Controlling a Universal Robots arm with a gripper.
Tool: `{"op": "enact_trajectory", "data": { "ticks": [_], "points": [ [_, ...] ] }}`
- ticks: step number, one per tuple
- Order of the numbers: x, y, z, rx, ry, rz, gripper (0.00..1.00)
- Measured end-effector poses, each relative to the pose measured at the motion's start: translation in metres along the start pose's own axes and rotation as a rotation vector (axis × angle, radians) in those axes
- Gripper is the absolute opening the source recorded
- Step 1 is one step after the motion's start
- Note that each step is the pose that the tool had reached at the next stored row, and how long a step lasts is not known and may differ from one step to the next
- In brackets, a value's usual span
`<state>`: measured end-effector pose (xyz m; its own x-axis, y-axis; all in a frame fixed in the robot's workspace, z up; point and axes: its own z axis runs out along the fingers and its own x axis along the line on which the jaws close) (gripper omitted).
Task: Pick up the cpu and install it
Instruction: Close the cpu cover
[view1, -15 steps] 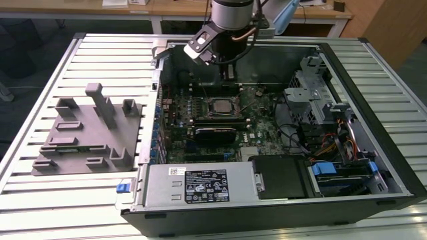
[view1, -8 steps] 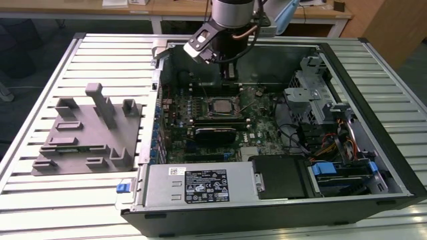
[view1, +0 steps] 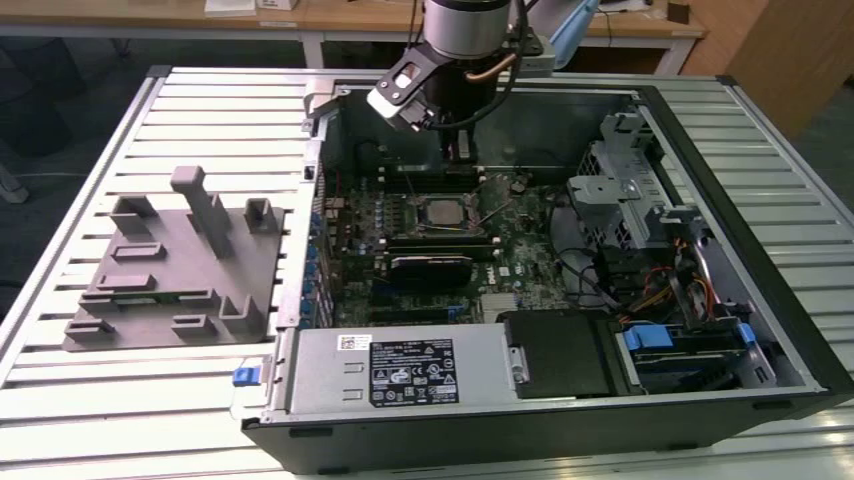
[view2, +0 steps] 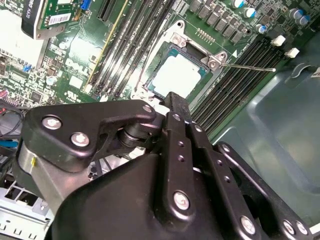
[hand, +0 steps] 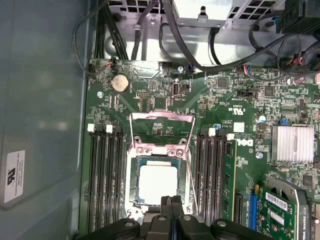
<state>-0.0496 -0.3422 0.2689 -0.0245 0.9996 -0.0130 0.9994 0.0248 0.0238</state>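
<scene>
One cpu (hand: 158, 183) sits in its socket (hand: 133, 177), close below the claw (hand: 171, 201).

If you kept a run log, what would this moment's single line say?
cpu: lying in socket | socket frame: lid raised | hand: shut, empty, hovering near cpu

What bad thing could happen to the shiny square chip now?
1. The chip lies in its socket, but the metal frame is flipped open. Nothing clamps the chip, so a bump might shift it.
2. The shut jaws hang above, near the chip's edge. Dropping lower could scratch it or the green board.
3. The thin lever sticks out sideways and might snag something.
</scene>
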Motion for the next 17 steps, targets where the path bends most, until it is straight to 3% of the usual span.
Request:
{"op": "enact_trajectory", "data": {
  "ticks": [10,17],
  "points": [
    [-0.0002,0.0070,-0.0003,0.0001,-0.0002,0.000,0.11],
    [-0.0004,0.0074,-0.0125,-0.0001,0.0001,0.000,0.11]
  ]
}}
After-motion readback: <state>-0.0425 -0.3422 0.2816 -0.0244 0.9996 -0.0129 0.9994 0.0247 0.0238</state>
